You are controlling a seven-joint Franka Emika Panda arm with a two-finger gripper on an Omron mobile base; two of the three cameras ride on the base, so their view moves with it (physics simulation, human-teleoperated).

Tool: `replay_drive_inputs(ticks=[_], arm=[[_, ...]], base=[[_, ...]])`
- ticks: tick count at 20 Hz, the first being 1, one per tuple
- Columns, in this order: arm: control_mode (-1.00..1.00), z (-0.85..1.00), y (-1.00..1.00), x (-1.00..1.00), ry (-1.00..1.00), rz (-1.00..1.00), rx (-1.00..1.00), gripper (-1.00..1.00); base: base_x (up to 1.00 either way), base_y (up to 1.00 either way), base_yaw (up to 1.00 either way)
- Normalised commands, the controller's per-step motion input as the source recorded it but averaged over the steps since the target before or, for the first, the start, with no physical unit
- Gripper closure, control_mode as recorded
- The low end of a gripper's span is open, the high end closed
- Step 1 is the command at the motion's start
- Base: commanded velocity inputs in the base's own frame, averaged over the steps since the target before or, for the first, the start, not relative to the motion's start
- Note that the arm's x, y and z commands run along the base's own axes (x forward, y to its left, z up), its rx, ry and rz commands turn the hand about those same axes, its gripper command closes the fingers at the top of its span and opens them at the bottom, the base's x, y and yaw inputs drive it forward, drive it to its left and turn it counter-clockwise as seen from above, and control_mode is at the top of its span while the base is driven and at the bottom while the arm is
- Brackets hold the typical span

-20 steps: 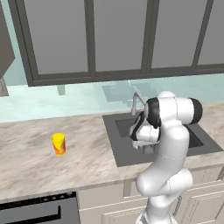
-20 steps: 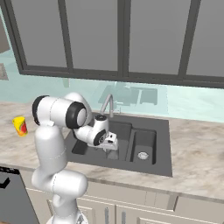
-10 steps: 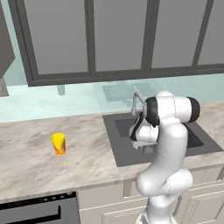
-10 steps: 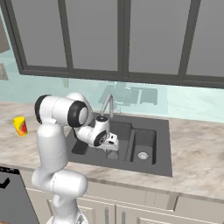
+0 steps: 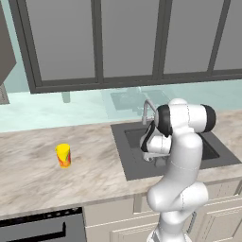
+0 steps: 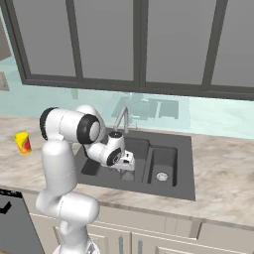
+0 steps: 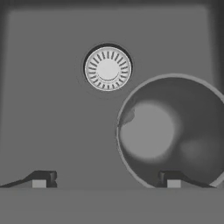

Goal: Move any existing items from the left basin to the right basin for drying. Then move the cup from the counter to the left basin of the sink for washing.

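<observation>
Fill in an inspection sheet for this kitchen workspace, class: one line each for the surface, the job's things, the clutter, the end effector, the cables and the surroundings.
Surface: beige marbled counter with a dark two-compartment sink set into it.
Job's things: yellow cup upright on the counter, away from the sink; grey cylinder upright and open-topped on the basin floor beside the silver drain.
Clutter: nothing seen.
End effector: down in the sink; fingers apart, one finger at the cylinder's rim, nothing held.
Cables: nothing seen.
Surroundings: curved silver faucet behind the sink, dark-framed wall cabinets above, pale green backsplash.
</observation>
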Motion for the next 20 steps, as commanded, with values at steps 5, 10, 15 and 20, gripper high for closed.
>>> replay_drive_inputs(ticks=[5, 10, 15, 20], arm=[[-1.0, -0.12, 0.0, 0.05, 0.0, 0.0, 0.0, -1.0], [-1.0, -0.2, 0.0, 0.04, 0.0, 0.0, 0.0, 1.0], [-1.0, -0.1, 0.0, 0.0, 0.0, 0.0, 0.0, 1.0], [-1.0, -0.03, 0.0, 0.0, 0.0, 0.0, 0.0, 1.0]], base=[[0.0, 0.0, 0.0], [0.0, 0.0, 0.0], [0.0, 0.0, 0.0], [0.0, 0.0, 0.0]])
